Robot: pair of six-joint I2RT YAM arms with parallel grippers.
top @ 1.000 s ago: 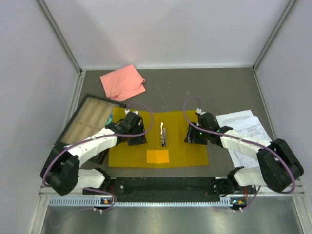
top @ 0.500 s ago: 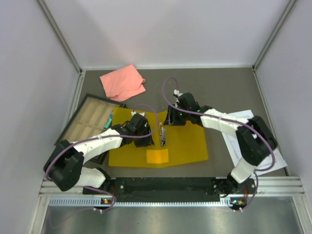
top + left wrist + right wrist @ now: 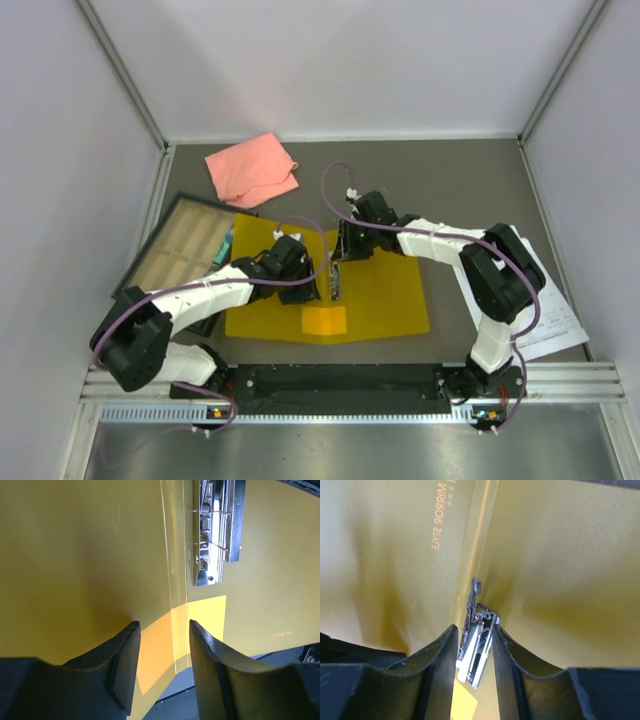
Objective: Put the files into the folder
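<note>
The yellow folder (image 3: 385, 300) lies open and flat in the middle of the table, with its metal clip (image 3: 335, 275) along the spine. My right gripper (image 3: 342, 250) is at the clip's far end; in the right wrist view its fingers (image 3: 472, 630) close around the clip (image 3: 477, 645). My left gripper (image 3: 308, 285) is down on the folder's left half beside the spine. In the left wrist view it (image 3: 162, 627) is open and empty over the yellow sheet (image 3: 75, 555), with the clip (image 3: 212, 535) ahead. The files (image 3: 550, 325), white printed sheets, lie at the right, partly under my right arm.
A pink cloth (image 3: 252, 168) lies at the back left. A black-framed tray (image 3: 185, 245) sits at the left, next to the folder. A brighter orange rectangle (image 3: 323, 320) shows on the folder near its front edge. Walls close in on three sides.
My right arm has swung left from the folder's right half to the far end of the clip. My left gripper has slid right, towards the spine. More of the files is uncovered.
</note>
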